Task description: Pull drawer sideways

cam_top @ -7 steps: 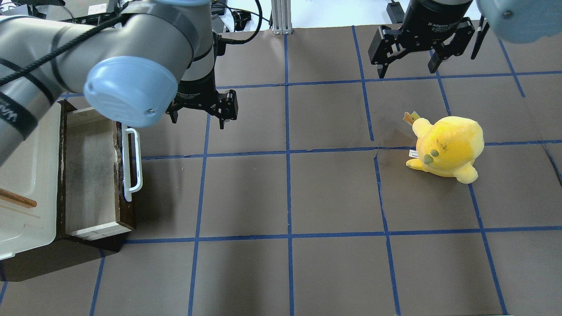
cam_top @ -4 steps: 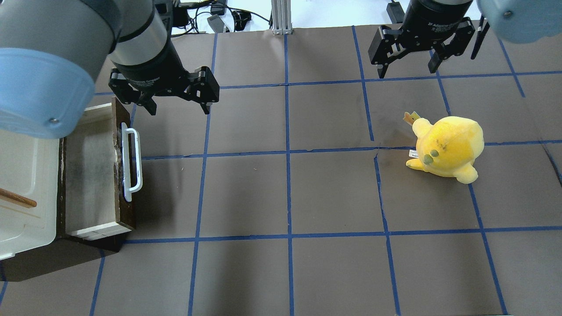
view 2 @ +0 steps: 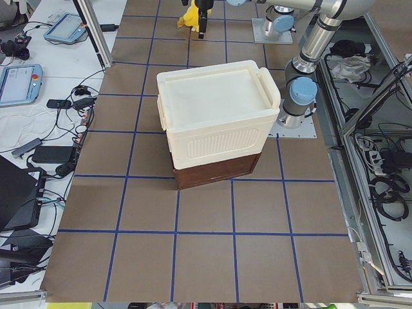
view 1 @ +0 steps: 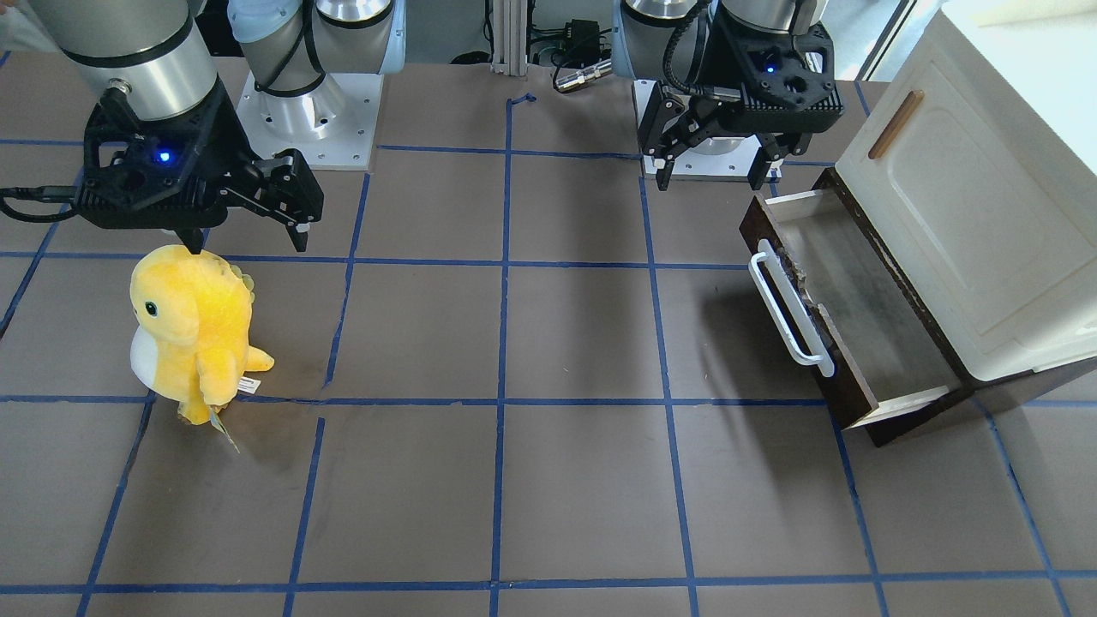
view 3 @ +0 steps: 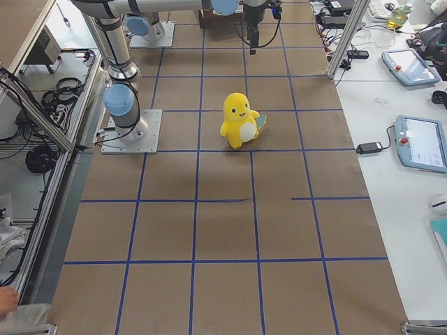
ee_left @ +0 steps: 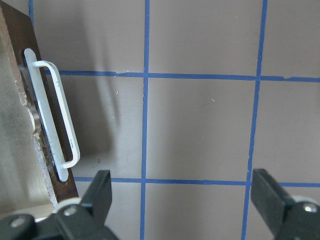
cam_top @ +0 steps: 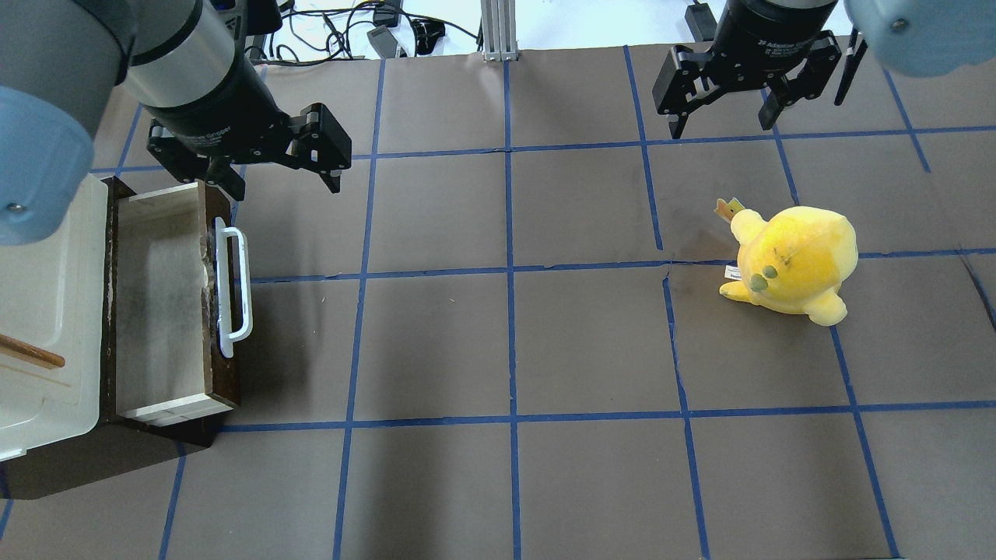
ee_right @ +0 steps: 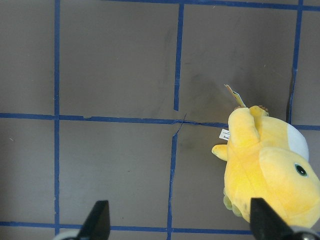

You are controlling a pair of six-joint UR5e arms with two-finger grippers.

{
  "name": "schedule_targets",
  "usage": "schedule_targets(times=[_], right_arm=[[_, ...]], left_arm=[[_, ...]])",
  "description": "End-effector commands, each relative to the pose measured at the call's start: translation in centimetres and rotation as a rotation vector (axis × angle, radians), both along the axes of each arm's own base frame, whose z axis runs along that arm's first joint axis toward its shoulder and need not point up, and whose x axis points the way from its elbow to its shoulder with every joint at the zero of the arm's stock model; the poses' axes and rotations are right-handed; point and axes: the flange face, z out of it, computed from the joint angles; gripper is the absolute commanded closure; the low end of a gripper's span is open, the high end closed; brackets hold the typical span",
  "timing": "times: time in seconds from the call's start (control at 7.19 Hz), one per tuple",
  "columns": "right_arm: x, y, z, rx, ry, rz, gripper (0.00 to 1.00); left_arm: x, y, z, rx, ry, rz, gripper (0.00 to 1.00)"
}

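The drawer (cam_top: 159, 303) stands pulled out of the cream cabinet (cam_top: 47, 295) at the table's left, showing its greyish inside, dark brown front and white bar handle (cam_top: 233, 288). It also shows in the front view (view 1: 866, 317) with its handle (view 1: 788, 313), and the handle shows in the left wrist view (ee_left: 52, 120). My left gripper (cam_top: 284, 183) is open and empty, raised just beyond the drawer's far corner, apart from the handle; it also shows in the front view (view 1: 710, 176) and the left wrist view (ee_left: 182, 200). My right gripper (cam_top: 721, 124) is open and empty at the far right.
A yellow plush dinosaur (cam_top: 794, 260) stands on the right half of the table, below my right gripper (view 1: 248, 240). The cabinet door (view 1: 968, 214) has a small brown wooden handle (view 1: 896, 124). Blue tape lines grid the brown table cover (cam_top: 513, 342).
My left arm has swung back and to the left, away from the drawer handle's far end, with its fingers spread. The drawer, the plush and my right arm have not moved.
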Motion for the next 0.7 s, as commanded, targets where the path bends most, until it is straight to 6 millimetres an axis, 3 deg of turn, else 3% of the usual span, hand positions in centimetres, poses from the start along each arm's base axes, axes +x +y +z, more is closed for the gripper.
schedule_targets(times=[0.0,0.56], right_arm=[[0.0,0.0,0.0,0.0,0.0,0.0,0.0],[0.0,0.0,0.0,0.0,0.0,0.0,0.0]], left_arm=[[0.3,0.46,-0.64,0.009,-0.018,-0.069,0.0],[0.82,0.28,-0.88,0.01,-0.046,-0.088,0.0]])
